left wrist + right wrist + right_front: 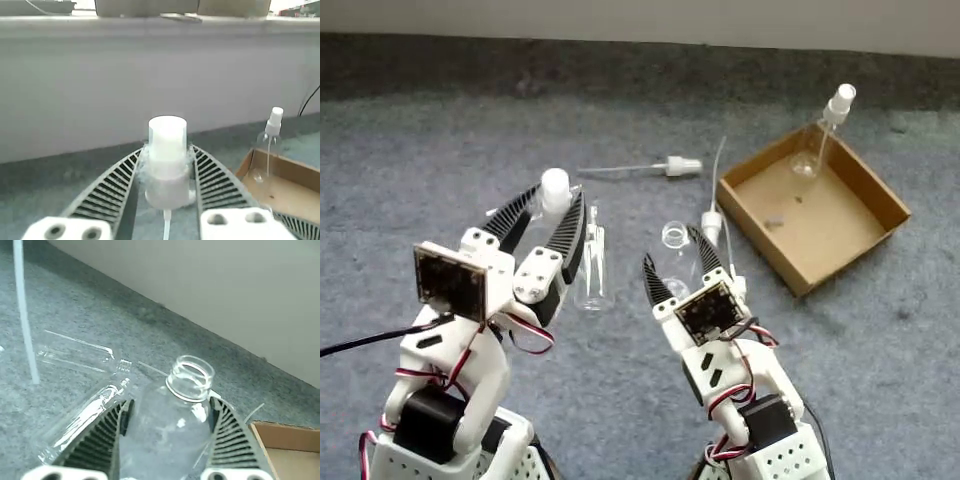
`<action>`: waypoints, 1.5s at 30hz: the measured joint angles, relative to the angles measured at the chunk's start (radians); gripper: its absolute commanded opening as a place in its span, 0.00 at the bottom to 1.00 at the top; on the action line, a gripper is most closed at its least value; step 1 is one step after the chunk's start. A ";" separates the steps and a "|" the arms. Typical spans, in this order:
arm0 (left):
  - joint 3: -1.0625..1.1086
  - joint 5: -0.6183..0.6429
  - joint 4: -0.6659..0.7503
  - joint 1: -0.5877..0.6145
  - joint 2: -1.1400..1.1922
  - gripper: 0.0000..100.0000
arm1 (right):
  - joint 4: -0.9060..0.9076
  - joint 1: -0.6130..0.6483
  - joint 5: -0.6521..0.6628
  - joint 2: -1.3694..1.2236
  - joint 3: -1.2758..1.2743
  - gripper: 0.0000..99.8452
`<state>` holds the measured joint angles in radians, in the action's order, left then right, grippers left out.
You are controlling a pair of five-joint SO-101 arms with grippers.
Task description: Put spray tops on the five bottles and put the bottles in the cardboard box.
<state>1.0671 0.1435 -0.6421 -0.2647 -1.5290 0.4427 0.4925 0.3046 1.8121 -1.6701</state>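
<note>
The task is at an early stage. One finished bottle [812, 160], with its spray top on, stands upright in the far corner of the cardboard box [840, 245], and nothing else lies in the box. By the task's count of five, four bottles are left to cap and pack. The next one seems to be in hand. The left gripper [556, 200] is clamped on a white spray top [555, 183], held upright between its ribbed fingers [107, 192] with the dip tube hanging below. The right gripper [668, 245] is closed around an open clear bottle [678, 262], which stands upright with its bare mouth facing up. The two grippers are near each other but apart, and the spray top is not yet over the bottle's neck, so lining up and seating the top looks like the step to come. On the grey table cover [440, 150], one bare bottle [82, 422] lies on its side just beside the right gripper, and another lying bottle [75, 351] rests beyond it. A loose spray top [678, 166] lies farther back on the table. A second loose top [712, 222] sits between the right gripper and the box.
</note>
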 measured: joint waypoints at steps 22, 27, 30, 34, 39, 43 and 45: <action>0.000 0.000 0.439 -0.052 -0.011 0.02 | 0.092 0.124 -0.020 0.000 0.000 0.10; 0.014 0.000 0.427 -0.120 -0.012 0.02 | 0.115 0.161 -0.020 0.000 0.000 0.10; 0.017 0.000 0.367 -0.176 -0.005 0.02 | 0.115 0.164 -0.020 0.000 0.000 0.10; 0.017 0.000 0.304 -0.198 -0.012 0.02 | 0.115 0.164 -0.020 0.000 0.000 0.10; 0.017 0.000 0.230 -0.198 -0.021 0.02 | 0.115 0.164 0.034 0.000 0.000 0.10; 0.017 0.000 0.221 -0.207 -0.015 0.02 | 0.121 0.164 0.124 0.000 0.000 0.10; 0.017 0.000 0.221 -0.206 -0.017 0.02 | 0.140 0.164 0.133 0.000 0.000 0.10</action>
<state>1.0840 0.1435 -0.4212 -0.4703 -1.5459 0.5823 0.6567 0.4381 1.8121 -1.6701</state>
